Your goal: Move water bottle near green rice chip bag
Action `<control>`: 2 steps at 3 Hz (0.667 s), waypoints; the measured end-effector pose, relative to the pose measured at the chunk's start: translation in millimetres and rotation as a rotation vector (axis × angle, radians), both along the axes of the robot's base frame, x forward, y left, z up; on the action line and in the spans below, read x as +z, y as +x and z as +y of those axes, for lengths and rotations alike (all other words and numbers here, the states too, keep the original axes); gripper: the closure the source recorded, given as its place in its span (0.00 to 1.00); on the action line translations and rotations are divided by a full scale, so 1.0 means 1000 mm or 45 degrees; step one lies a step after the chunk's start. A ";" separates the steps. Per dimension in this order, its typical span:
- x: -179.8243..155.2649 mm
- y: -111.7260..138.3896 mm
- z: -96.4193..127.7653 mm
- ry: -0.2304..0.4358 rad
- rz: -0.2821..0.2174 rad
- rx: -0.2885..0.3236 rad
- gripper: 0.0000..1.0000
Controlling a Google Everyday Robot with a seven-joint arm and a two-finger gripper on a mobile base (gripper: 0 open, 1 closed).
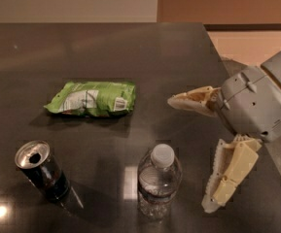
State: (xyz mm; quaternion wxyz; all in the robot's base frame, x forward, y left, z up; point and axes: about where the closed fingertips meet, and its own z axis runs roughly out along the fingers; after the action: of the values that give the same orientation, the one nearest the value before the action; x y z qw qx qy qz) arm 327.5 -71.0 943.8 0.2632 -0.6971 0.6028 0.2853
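Observation:
The water bottle [158,182] stands upright near the table's front edge, clear with a white cap. The green rice chip bag [92,99] lies flat on the dark table, behind and to the left of the bottle. My gripper [191,152] is at the right, a little to the right of the bottle and above the table. Its two cream fingers are spread wide apart, one finger [194,101] reaching left, the other [227,176] pointing down. It holds nothing.
A dark opened drink can [42,171] stands at the front left. The dark table [130,52] has its right edge just beyond the gripper, with a pale floor [247,42] past it.

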 end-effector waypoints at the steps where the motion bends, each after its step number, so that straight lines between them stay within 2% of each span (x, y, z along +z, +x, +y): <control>1: -0.002 -0.009 0.015 0.060 -0.004 0.048 0.00; 2: -0.005 -0.019 0.025 0.100 0.003 0.093 0.00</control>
State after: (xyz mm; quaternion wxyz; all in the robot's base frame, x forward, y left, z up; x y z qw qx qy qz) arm 308.5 -45.6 938.9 0.2791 -0.7073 0.5658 0.3190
